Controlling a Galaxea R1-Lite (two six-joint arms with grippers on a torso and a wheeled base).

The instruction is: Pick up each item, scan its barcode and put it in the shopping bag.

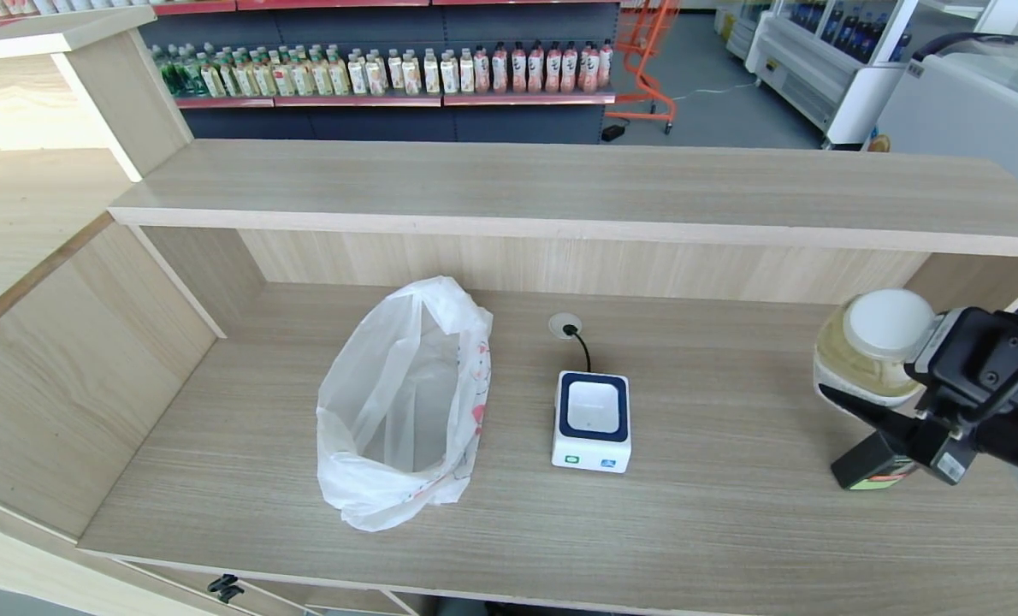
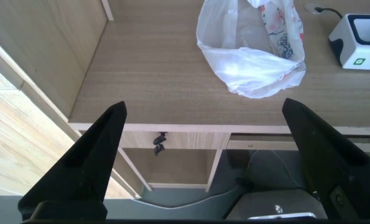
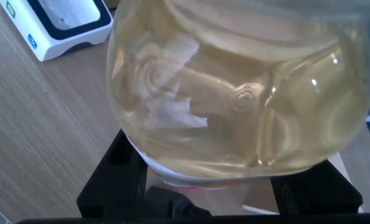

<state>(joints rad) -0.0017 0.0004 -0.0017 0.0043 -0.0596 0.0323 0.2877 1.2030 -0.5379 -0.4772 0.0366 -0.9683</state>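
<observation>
A glass jar [image 1: 868,351] with a white lid and pale yellowish contents sits in my right gripper [image 1: 860,389] at the counter's right end, well above the wood. In the right wrist view the jar [image 3: 234,106] bulges between the two black fingers [image 3: 110,180], so the gripper [image 3: 212,186] is shut on it. The white and blue barcode scanner [image 1: 591,419] stands mid-counter, its window facing up. Left of it the white plastic shopping bag [image 1: 406,402] stands with its mouth open. My left gripper [image 2: 203,112] hangs open over the counter's front edge, with nothing between its fingers.
A small black box [image 1: 872,462] with a green and red label lies on the counter under my right gripper. The scanner's cable runs to a grommet [image 1: 565,325] behind it. Wooden walls close the counter at the back and left, with a raised shelf [image 1: 560,184] above.
</observation>
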